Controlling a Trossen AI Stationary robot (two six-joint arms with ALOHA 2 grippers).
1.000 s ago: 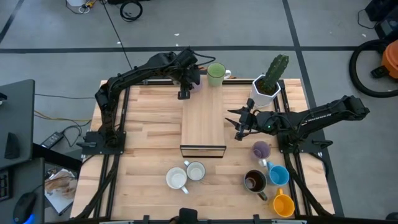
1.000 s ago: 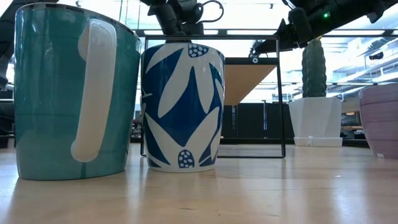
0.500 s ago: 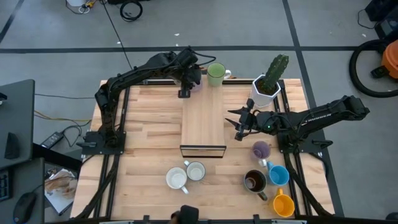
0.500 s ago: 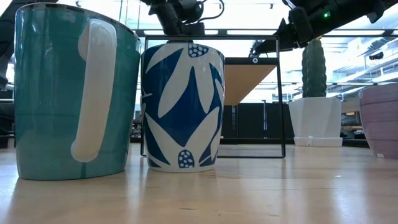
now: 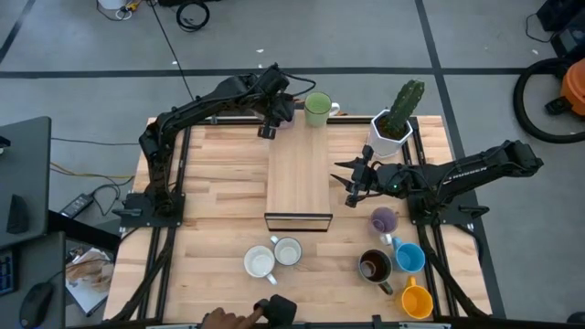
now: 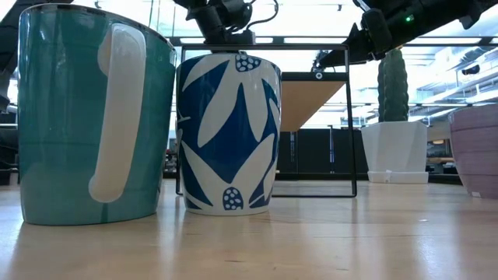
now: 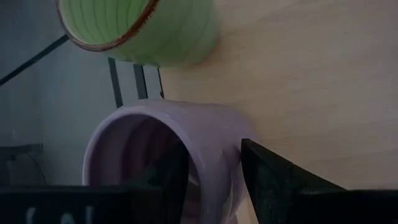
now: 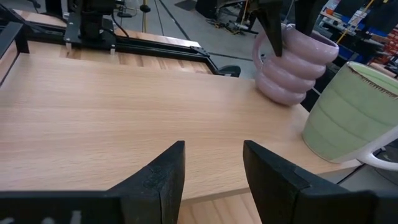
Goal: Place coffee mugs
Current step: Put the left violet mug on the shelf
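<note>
My left gripper (image 5: 278,120) is at the far end of the wooden rack (image 5: 297,178), part open around the rim wall of a ribbed lilac mug (image 8: 291,67). A light green mug (image 5: 317,108) stands just beyond it on the rack's far right corner. My right gripper (image 5: 351,183) hovers open beside the rack's right edge, level with its top (image 8: 124,118), touching nothing. A second lilac mug (image 5: 384,219), a brown mug (image 5: 374,267), a blue mug (image 5: 409,258) and an orange mug (image 5: 416,300) stand on the table near right. Two pale mugs (image 5: 272,258) stand at near centre. My left gripper straddles the lilac mug's rim wall (image 7: 219,163) without gripping it, one finger inside (image 7: 168,177) and one outside (image 7: 273,180). The fingers come from above, pointing down. The mug is slightly tilted with its base (image 8: 277,94) at the rack's far edge; whether it rests there I cannot tell.
A white angular pot with a cactus (image 5: 393,126) stands at the table's far right. In the low view a teal mug (image 6: 85,117) and a blue-and-white patterned mug (image 6: 228,132) fill the foreground. A person's hand (image 5: 228,318) with a dark object reaches in at the near edge.
My left gripper has shifted a little toward the far edge and opened slightly. A person's hand has come into view at the table's near edge.
</note>
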